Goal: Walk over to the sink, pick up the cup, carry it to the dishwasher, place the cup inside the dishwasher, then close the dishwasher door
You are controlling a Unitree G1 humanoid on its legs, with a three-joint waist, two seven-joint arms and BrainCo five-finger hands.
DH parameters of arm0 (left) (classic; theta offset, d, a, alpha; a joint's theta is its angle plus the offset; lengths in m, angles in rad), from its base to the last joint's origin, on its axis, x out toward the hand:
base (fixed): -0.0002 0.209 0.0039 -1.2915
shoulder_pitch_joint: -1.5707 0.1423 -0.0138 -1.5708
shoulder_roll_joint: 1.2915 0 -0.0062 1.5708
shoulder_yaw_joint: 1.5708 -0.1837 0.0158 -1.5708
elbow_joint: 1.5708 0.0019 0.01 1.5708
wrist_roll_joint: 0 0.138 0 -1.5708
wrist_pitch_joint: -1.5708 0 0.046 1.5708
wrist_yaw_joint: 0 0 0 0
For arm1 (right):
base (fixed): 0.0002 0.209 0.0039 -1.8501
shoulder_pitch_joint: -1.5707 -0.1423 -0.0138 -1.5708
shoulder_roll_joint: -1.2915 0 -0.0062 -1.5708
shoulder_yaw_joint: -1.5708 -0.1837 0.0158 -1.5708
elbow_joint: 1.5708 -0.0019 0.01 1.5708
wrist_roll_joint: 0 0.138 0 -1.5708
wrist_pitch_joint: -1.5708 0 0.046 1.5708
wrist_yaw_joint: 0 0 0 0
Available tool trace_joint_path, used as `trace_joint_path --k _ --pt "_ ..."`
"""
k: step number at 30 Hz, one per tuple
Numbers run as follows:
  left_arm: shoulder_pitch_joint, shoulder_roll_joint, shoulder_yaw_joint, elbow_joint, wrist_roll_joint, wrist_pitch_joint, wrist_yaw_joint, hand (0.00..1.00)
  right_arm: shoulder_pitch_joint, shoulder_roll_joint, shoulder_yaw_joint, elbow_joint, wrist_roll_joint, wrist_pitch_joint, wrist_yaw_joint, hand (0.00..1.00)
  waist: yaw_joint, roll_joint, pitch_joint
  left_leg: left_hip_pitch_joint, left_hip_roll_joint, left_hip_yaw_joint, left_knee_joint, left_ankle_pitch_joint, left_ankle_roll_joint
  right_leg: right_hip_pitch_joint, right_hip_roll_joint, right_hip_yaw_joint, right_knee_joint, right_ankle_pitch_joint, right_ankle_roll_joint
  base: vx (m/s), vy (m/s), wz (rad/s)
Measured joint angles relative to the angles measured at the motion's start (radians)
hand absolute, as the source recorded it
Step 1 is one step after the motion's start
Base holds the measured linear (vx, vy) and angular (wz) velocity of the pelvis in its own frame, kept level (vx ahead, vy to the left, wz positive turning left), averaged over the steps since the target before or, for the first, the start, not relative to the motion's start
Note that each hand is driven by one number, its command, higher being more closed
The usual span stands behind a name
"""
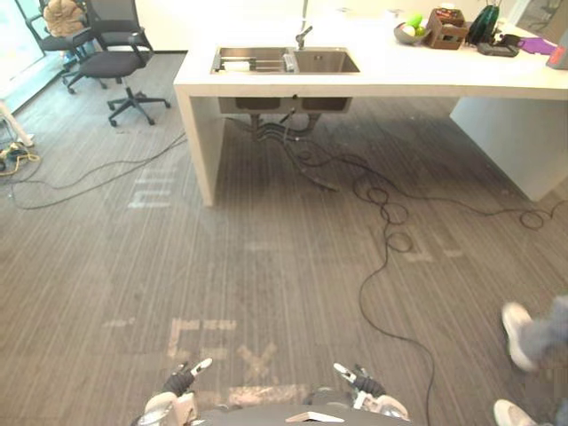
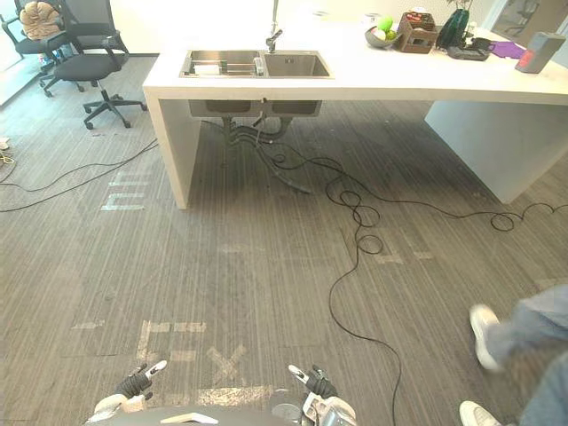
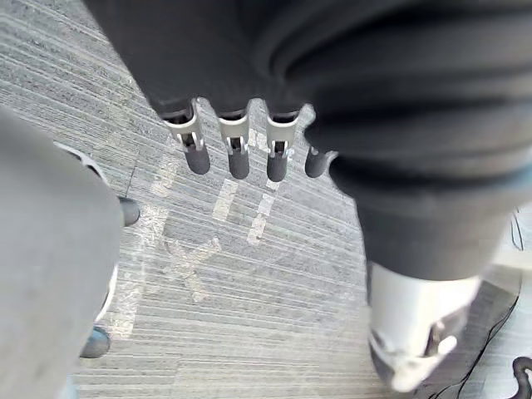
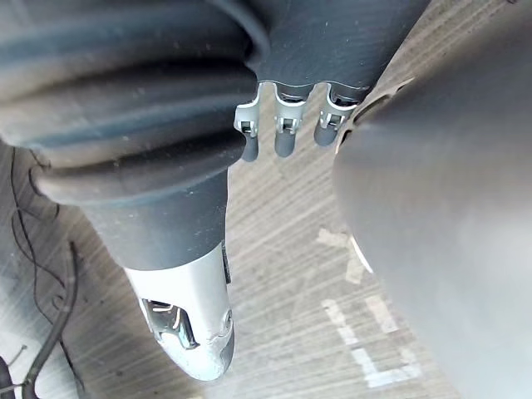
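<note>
The first step, the walk to the sink, is judged to be in hand, with nothing picked up yet. The long white table (image 1: 399, 75) is seen across a stretch of grey striped carpet floor (image 1: 266, 266), well apart from the robot. The stainless-steel double-basin sink (image 1: 324, 62) is set into the table near its left end, with a slim metal tap (image 1: 303, 35) at its far edge. A small silvery upright object (image 1: 288, 62) is made out at the divider between the two basins. It may be the cup, though it is too small for certainty.

The left hand (image 3: 237, 150) and the right hand (image 4: 285, 133) are held low at the robot's sides. In each wrist view the fingers are seen straight and relaxed, with nothing gripped.

The next move is judged to call for a straight walk forward to the table's near edge at the sink. Care is called for over the black cables (image 1: 386, 266) looped on the floor below and to the right of the sink. A person's white shoe (image 1: 517, 335) is seen on the floor to the right, so room should be allowed on that side.
</note>
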Motion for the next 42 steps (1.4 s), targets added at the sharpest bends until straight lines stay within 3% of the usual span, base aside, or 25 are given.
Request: trace_joint_path --k 1,3,4,6,7,8,11,14,15,16,17,18,19,20,21,23,26,29,31,32,34,36,39,41,42 --pt "-0.012 0.007 0.000 0.009 -0.029 0.002 0.001 0.00 -0.003 -0.008 -0.026 0.000 0.001 -0.018 0.002 0.00 -0.004 0.010 0.024 -0.003 0.007 -0.004 0.052 -0.036 0.004 -0.063 -0.027 -0.003 0.146 0.050 -0.047 0.05 -0.006 0.12" --pt "-0.023 0.010 -0.001 0.015 -0.055 0.011 0.012 0.00 0.011 -0.009 -0.026 0.016 -0.005 -0.016 0.002 0.00 -0.008 0.006 0.032 0.012 0.023 -0.028 0.075 -0.054 0.001 -0.093 -0.027 -0.007 0.222 0.049 -0.032 0.12 -0.030 0.18" --pt "-0.023 0.010 -0.001 0.013 -0.061 0.010 0.019 0.00 0.020 -0.007 -0.034 0.017 -0.002 -0.019 0.002 0.00 -0.011 0.005 0.041 0.028 0.040 -0.042 0.074 -0.059 -0.007 -0.096 -0.003 -0.006 0.175 0.000 -0.008 0.20 -0.079 0.18" --pt "-0.035 0.012 -0.002 0.013 -0.062 0.010 0.025 0.00 0.024 -0.008 -0.034 0.017 -0.003 -0.016 0.000 0.00 -0.023 0.019 0.056 0.028 0.078 -0.063 0.074 -0.066 -0.018 -0.093 0.065 0.001 -0.064 0.002 0.010 0.21 -0.119 0.13" --pt "-0.046 0.015 -0.003 0.011 -0.060 0.008 0.027 0.00 0.028 -0.003 -0.032 0.019 -0.001 -0.016 0.001 0.00 -0.027 0.012 0.068 0.023 0.090 -0.080 0.071 -0.076 -0.035 -0.088 0.095 0.008 -0.245 0.055 0.035 0.29 -0.226 0.20" --pt "-0.067 0.033 -0.006 0.009 -0.061 -0.005 0.032 0.00 0.039 0.019 -0.040 0.033 0.008 -0.017 0.005 0.00 -0.028 -0.024 0.086 0.024 0.078 -0.104 0.059 -0.084 -0.047 -0.082 0.095 0.038 -0.504 0.144 0.079 0.25 -0.197 0.28" --pt "-0.083 0.029 -0.005 -0.033 -0.065 -0.007 0.049 0.00 0.078 0.039 -0.086 0.037 0.017 -0.016 0.006 0.00 -0.035 -0.058 0.105 0.088 0.074 -0.160 0.063 -0.131 -0.108 -0.095 0.045 0.054 -0.421 0.157 0.072 0.31 -0.374 0.46" --pt "-0.075 -0.017 -0.022 -0.095 -0.067 -0.001 0.042 0.00 0.095 0.026 -0.108 -0.001 0.038 -0.013 0.009 0.00 -0.052 0.029 0.073 0.109 0.166 -0.220 0.044 -0.181 -0.133 -0.140 0.123 0.003 -0.275 0.095 0.020 0.41 -0.322 0.29" --pt "-0.063 -0.046 -0.022 -0.100 -0.067 0.002 0.039 0.00 0.097 0.005 -0.119 -0.001 0.059 -0.007 0.013 0.00 -0.052 0.090 0.038 0.094 0.214 -0.254 0.061 -0.214 -0.082 -0.179 0.138 -0.029 -0.159 0.041 -0.018 0.46 -0.229 0.15" --pt "-0.061 -0.048 -0.018 -0.107 -0.067 -0.003 0.036 0.00 0.100 0.003 -0.123 -0.002 0.069 -0.005 0.021 0.00 -0.061 0.080 0.035 0.089 0.210 -0.261 0.105 -0.224 -0.096 -0.190 0.133 0.006 -0.079 0.004 -0.024 0.48 -0.225 0.20" --pt "-0.060 -0.060 -0.006 -0.102 -0.063 -0.008 0.031 0.00 0.090 0.012 -0.150 0.018 0.088 0.014 0.031 0.00 -0.060 0.067 0.035 0.029 0.210 -0.267 0.353 -0.234 -0.171 -0.172 0.132 0.015 -0.045 -0.073 -0.057 0.60 -0.268 0.27" --pt "-0.046 -0.083 -0.009 -0.107 -0.049 -0.013 0.015 0.00 0.097 0.015 -0.156 0.032 0.096 0.016 0.051 0.00 -0.065 0.094 0.028 -0.057 0.246 -0.272 0.577 -0.161 -0.231 -0.114 0.167 -0.003 -0.061 -0.101 -0.078 0.41 -0.199 0.21" --pt "-0.036 -0.089 -0.011 -0.107 -0.038 -0.015 0.012 0.00 0.096 0.013 -0.160 0.035 0.098 0.015 0.055 0.00 -0.070 0.100 0.030 -0.086 0.268 -0.273 0.658 -0.088 -0.248 -0.072 0.183 -0.015 -0.081 -0.113 -0.081 0.64 -0.294 0.21" --pt "-0.023 -0.095 -0.018 -0.132 -0.028 -0.019 0.008 0.00 0.095 0.002 -0.153 0.042 0.079 0.021 0.067 0.00 -0.073 0.100 0.042 -0.145 0.301 -0.268 0.827 0.031 -0.213 0.022 0.215 -0.018 -0.149 -0.121 -0.096 0.51 -0.201 0.16" --pt "-0.021 -0.096 -0.030 -0.181 -0.021 -0.019 0.005 0.00 0.093 -0.008 -0.152 0.049 0.066 0.029 0.069 0.00 -0.060 0.106 0.054 -0.215 0.298 -0.239 0.971 -0.028 -0.179 0.109 0.234 -0.008 -0.215 -0.115 -0.120 0.61 -0.215 0.02" --pt "-0.011 -0.095 -0.057 -0.278 -0.016 -0.025 0.006 0.00 0.080 -0.020 -0.145 0.068 0.067 0.044 0.069 0.00 -0.039 0.101 0.055 -0.311 0.238 -0.174 0.964 -0.094 -0.168 0.206 0.229 -0.004 -0.310 -0.102 -0.111 0.45 -0.075 -0.26" --pt "0.001 -0.098 -0.109 -0.433 -0.014 -0.092 0.017 0.00 0.045 -0.032 -0.159 0.079 0.077 0.080 0.073 0.00 -0.005 0.095 0.059 -0.381 0.118 -0.088 0.477 -0.095 -0.102 0.289 0.211 0.039 -0.403 -0.092 -0.087 0.44 -0.018 -0.43" --pt "0.007 -0.098 -0.143 -0.557 -0.026 -0.180 0.026 0.00 0.035 -0.025 -0.162 0.060 0.076 0.078 0.077 0.00 0.020 0.079 0.070 -0.412 0.043 -0.197 0.038 0.056 -0.121 0.355 0.183 0.091 -0.446 -0.132 -0.051 0.50 0.104 -0.54" --pt "-0.004 -0.095 -0.158 -0.616 -0.027 -0.230 0.033 0.00 0.055 -0.029 -0.189 0.062 0.080 0.078 0.079 0.00 0.017 0.109 0.071 -0.436 0.066 -0.189 0.035 0.098 -0.102 0.429 0.207 0.104 -0.462 -0.183 -0.022 0.52 0.214 -0.15" --pt "-0.024 -0.078 -0.156 -0.627 -0.029 -0.259 0.046 0.00 0.065 -0.023 -0.194 0.078 0.086 0.085 0.080 0.00 0.018 0.102 0.065 -0.409 0.060 -0.168 0.056 0.230 -0.032 0.478 0.191 0.107 -0.457 -0.202 -0.013 0.50 0.211 0.01" --pt "-0.044 -0.053 -0.155 -0.677 -0.035 -0.288 0.074 0.00 0.072 -0.016 -0.181 0.076 0.097 0.096 0.082 0.00 0.014 0.066 0.041 -0.396 0.019 -0.165 0.044 0.293 -0.003 0.480 0.155 0.116 -0.431 -0.186 -0.038 0.53 0.226 0.19" --pt "-0.087 -0.040 -0.150 -0.732 -0.033 -0.303 0.126 0.00 0.062 -0.020 -0.186 0.078 0.109 0.111 0.084 0.00 0.024 0.056 0.036 -0.399 -0.013 -0.170 0.051 0.270 0.010 0.465 0.129 0.148 -0.411 -0.129 -0.048 0.45 0.198 0.26" --pt "-0.104 -0.044 -0.109 -0.893 -0.025 -0.306 0.200 0.00 0.052 -0.022 -0.238 0.081 0.122 0.139 0.087 0.00 0.052 0.040 0.018 -0.368 -0.052 -0.147 0.076 0.178 0.030 0.393 0.078 0.184 -0.229 -0.051 -0.007 0.42 0.175 -0.06" --pt "-0.127 -0.039 -0.084 -0.967 0.007 -0.301 0.239 0.00 0.055 -0.014 -0.265 0.084 0.112 0.143 0.086 0.00 0.043 0.036 -0.009 -0.284 -0.085 -0.140 0.026 0.136 0.049 0.250 0.032 0.191 0.100 0.134 0.121 0.52 0.193 -0.03" --pt "-0.133 -0.037 -0.084 -0.978 0.013 -0.300 0.245 0.00 0.055 -0.007 -0.266 0.085 0.111 0.142 0.085 0.00 0.039 0.036 -0.015 -0.263 -0.087 -0.140 0.017 0.127 0.050 0.209 0.025 0.197 0.189 0.162 0.153 0.52 0.183 -0.05"
